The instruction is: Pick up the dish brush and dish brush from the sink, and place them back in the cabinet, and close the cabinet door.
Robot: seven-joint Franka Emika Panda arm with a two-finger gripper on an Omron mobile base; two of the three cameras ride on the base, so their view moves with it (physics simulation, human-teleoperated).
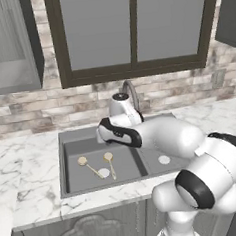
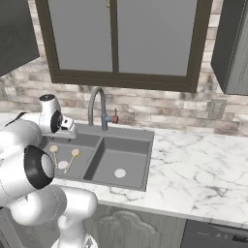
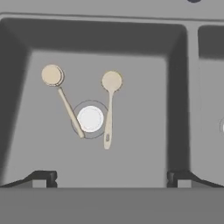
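The pincer [image 3: 112,177] hangs above the left basin of the sink [image 3: 175,87], its tips spread wide apart and holding nothing. Below and ahead of it two brushes lie flat on the basin floor: the left brush [image 3: 61,96] slants, the right brush [image 3: 109,109] lies nearly straight. The white drain disc [image 3: 90,118] sits between their handles, the left handle's end touching its ring.

Both base views look forward and down from either side at the sink [image 1: 68,164], which the hand view faces from close above.
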